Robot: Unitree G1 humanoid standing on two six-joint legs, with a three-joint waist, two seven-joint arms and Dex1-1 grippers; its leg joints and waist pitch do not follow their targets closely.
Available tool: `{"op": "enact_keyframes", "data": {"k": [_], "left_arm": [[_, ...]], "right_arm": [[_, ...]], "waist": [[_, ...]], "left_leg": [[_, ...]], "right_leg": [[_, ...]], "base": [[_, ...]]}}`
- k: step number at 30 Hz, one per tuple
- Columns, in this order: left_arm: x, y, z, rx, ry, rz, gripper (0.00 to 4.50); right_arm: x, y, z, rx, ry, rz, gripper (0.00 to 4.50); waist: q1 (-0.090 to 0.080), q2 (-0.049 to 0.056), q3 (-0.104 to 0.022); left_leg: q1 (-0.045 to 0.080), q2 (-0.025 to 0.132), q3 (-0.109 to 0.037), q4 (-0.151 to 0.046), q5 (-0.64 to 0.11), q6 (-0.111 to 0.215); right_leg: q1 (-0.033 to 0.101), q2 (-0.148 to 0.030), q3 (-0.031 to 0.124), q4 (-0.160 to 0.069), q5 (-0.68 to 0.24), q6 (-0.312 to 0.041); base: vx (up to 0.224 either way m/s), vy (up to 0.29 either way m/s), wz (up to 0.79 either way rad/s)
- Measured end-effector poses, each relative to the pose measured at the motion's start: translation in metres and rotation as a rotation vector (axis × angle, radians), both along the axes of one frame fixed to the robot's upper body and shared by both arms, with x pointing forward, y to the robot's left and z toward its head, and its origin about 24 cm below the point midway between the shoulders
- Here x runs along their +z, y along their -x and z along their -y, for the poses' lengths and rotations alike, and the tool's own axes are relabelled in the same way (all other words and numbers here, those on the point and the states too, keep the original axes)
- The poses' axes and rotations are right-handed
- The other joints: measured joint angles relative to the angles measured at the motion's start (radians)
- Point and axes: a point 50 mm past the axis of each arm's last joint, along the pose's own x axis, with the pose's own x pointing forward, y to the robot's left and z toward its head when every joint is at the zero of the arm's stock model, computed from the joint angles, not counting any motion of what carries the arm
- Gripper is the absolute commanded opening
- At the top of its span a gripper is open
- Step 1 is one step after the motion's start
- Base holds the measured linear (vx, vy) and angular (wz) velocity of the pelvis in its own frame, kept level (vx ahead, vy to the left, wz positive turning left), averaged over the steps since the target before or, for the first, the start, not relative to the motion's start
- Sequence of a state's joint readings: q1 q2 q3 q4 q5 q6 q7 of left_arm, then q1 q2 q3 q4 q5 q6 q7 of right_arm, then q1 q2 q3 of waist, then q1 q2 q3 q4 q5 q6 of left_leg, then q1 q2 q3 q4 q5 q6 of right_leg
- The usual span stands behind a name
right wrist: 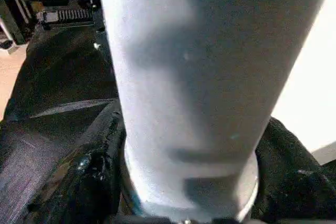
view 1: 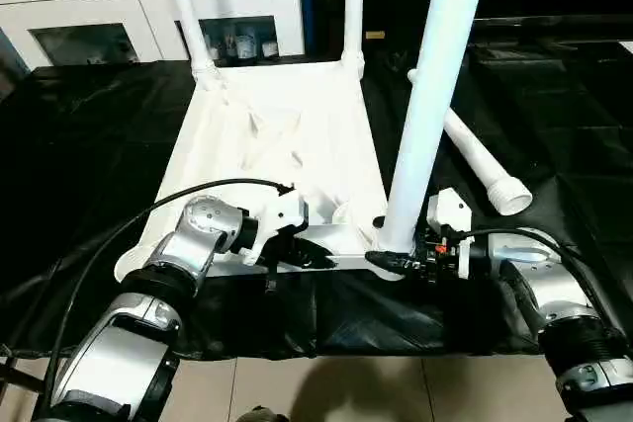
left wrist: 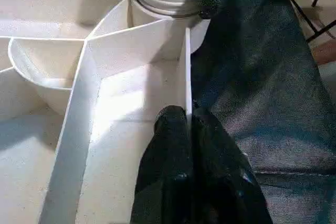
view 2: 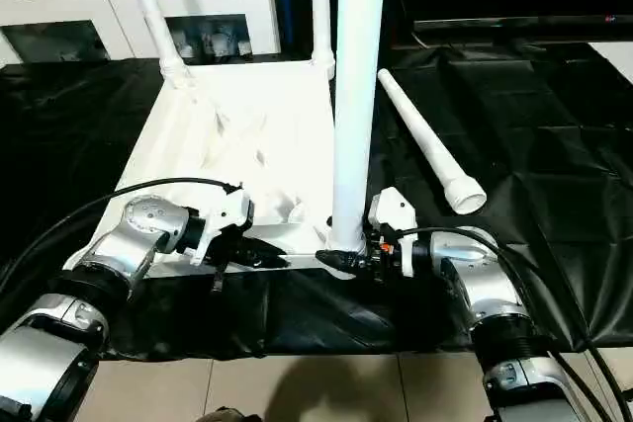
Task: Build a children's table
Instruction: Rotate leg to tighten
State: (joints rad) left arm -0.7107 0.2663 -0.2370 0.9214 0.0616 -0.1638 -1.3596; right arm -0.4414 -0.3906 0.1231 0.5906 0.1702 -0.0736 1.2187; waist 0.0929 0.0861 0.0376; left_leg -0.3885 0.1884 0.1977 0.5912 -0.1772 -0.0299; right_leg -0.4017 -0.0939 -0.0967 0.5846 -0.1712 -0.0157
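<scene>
1. Three legs standing in the upturned tabletop [view 1: 297, 145]: two at the far corners [view 1: 188, 17] [view 1: 353, 7], a third at the near right corner [view 1: 430, 96]; fourth leg [view 1: 485, 165] lying loose on the black cloth [view 1: 79, 145], just to the right of the top.
2. Tabletop resting on that cloth, underside up, in front of a white cabinet with glass doors [view 1: 148, 17].
3. Likely light for its bulk: hollow moulded plastic, stiff along the ribs, smooth and apt to slide on the cloth unless pinned.
4. Left gripper [left wrist: 188, 124] clamped tight on the thin near rim wall, one finger each side, seemingly steadying the top. Good purchase there; broad panel too flat to grip.
5. Right gripper [right wrist: 184, 203] set around the flared base of the near right leg, black fingers [right wrist: 89, 177] on both sides of it; whether pressing or merely flanking, cannot tell.
6. Best hold on a leg judged low, near the collar, where a twist or push goes straight into the socket; higher up, more lever and wobble.
7. Looks: plain white throughout, ribs meeting curved pockets beside round corner sockets, tubular legs widening to ridged ends.
</scene>
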Motion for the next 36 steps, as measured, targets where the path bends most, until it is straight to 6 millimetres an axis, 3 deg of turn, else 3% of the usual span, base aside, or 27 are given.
{"op": "enact_keyframes", "data": {"k": [6, 10, 13, 16, 17, 19, 26, 32, 36], "left_arm": [[-0.001, -0.007, 0.01, 0.123, -0.003, 0.02, 0.0], [-0.004, -0.015, 0.034, 0.3, 0.018, 0.037, 0.0], [-0.005, -0.017, 0.051, 0.382, 0.024, 0.042, 0.0], [-0.007, -0.016, 0.055, 0.419, 0.024, 0.061, 0.0], [-0.008, -0.015, 0.056, 0.423, 0.022, 0.066, 0.0], [-0.008, -0.014, 0.057, 0.413, 0.018, 0.075, 0.0], [-0.005, -0.012, 0.055, 0.383, 0.027, 0.096, 0.0], [-0.005, -0.005, 0.035, 0.262, 0.043, 0.068, 0.0], [-0.002, -0.003, 0.024, 0.194, 0.042, 0.052, 0.0]], "right_arm": [[-0.006, -0.008, -0.011, -0.219, -0.022, 0.011, 2.72], [-0.013, -0.025, -0.018, -0.594, -0.054, 0.042, 2.72], [-0.015, -0.034, -0.023, -0.779, -0.048, 0.048, 2.72], [-0.017, -0.036, -0.031, -0.873, -0.047, 0.066, 2.72], [-0.018, -0.036, -0.032, -0.889, -0.046, 0.071, 3.07], [-0.018, -0.035, -0.033, -0.89, -0.05, 0.087, 3.42], [-0.018, -0.031, -0.032, -0.84, -0.066, 0.141, 3.89], [-0.018, -0.019, -0.019, -0.567, -0.065, 0.109, 4.35], [-0.011, -0.009, -0.006, -0.36, -0.045, 0.077, 4.44]], "waist": [[-0.008, -0.002, -0.001], [-0.04, -0.003, -0.001], [-0.058, 0.0, -0.003], [-0.063, 0.001, -0.003], [-0.064, 0.001, -0.003], [-0.065, 0.002, -0.003], [-0.064, 0.001, -0.002], [-0.048, 0.003, -0.001], [-0.038, 0.003, -0.002]], "left_leg": [[0.004, 0.0, 0.0, 0.002, -0.002, -0.005], [0.007, 0.0, 0.0, 0.003, -0.002, -0.006], [0.01, -0.001, 0.0, 0.003, -0.002, -0.006], [0.017, -0.001, 0.0, 0.0, -0.002, -0.006], [0.02, -0.002, 0.0, -0.002, -0.002, -0.006], [0.021, -0.002, 0.0, -0.005, -0.002, -0.006], [0.019, -0.004, 0.0, -0.008, -0.002, -0.006], [0.018, -0.002, 0.0, -0.013, -0.002, -0.006], [0.008, -0.002, 0.001, -0.011, 0.0, 0.0]], "right_leg": [[0.003, 0.0, 0.0, 0.002, 0.002, -0.002], [0.004, 0.0, 0.002, 0.001, 0.001, 0.0], [0.007, 0.0, 0.003, 0.0, 0.001, 0.001], [0.013, 0.0, 0.002, -0.001, 0.0, 0.002], [0.016, 0.0, 0.002, -0.004, 0.0, 0.003], [0.018, 0.0, 0.002, -0.008, 0.0, 0.003], [0.016, 0.0, 0.003, -0.008, -0.001, 0.005], [0.014, 0.0, 0.0, -0.007, -0.003, 0.006], [0.007, 0.0, 0.0, -0.007, -0.003, 0.006]], "base": [[0.0, 0.0, 0.0], [0.0, 0.0, 0.0], [0.0, 0.0, 0.0], [0.0, 0.0, 0.0], [0.0, 0.0, 0.0], [0.0, 0.0, 0.0], [0.0, 0.0, 0.0], [0.0, 0.0, 0.0], [0.0, 0.0, 0.0]]}}
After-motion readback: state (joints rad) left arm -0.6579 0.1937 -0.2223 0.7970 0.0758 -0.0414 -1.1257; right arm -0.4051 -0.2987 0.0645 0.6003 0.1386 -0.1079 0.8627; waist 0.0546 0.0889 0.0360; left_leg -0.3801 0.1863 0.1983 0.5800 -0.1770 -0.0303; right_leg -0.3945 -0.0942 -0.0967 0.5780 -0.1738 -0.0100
